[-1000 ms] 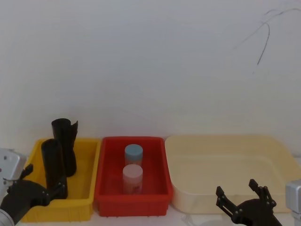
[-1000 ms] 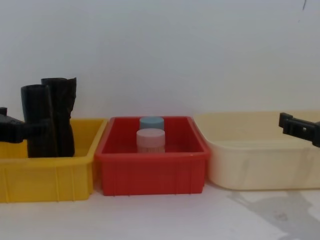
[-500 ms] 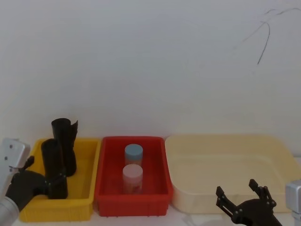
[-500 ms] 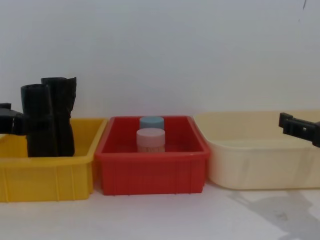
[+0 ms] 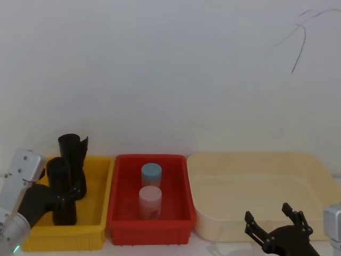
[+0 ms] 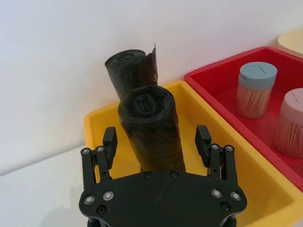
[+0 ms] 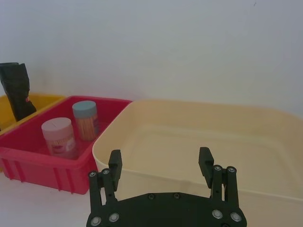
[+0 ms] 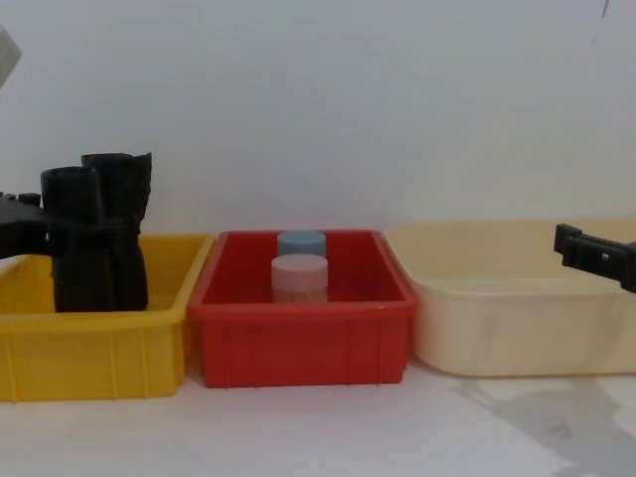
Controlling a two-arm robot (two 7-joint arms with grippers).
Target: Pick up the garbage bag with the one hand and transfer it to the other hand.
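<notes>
The garbage bag [image 5: 60, 188] is a tight black roll standing upright in the yellow bin [image 5: 95, 224], also seen in the chest view [image 8: 72, 248]. My left gripper [image 6: 156, 139] is open, one finger on each side of the garbage bag [image 6: 152, 125], with small gaps to it. In the head view the left gripper [image 5: 65, 196] sits around the roll's middle. Behind it stands a second black roll [image 6: 131, 68] with a loose flap. My right gripper [image 5: 274, 223] hangs open in front of the cream tub, holding nothing.
A red bin [image 5: 121, 224] in the middle holds a blue-lidded jar [image 5: 151, 174] and a pink-lidded jar [image 5: 150, 200]. A large cream tub [image 5: 319, 176] stands at the right. A white wall rises close behind the bins.
My left gripper has risen and pushed forward, so its fingers now straddle the front roll higher up. The rolls and the right arm have not moved.
</notes>
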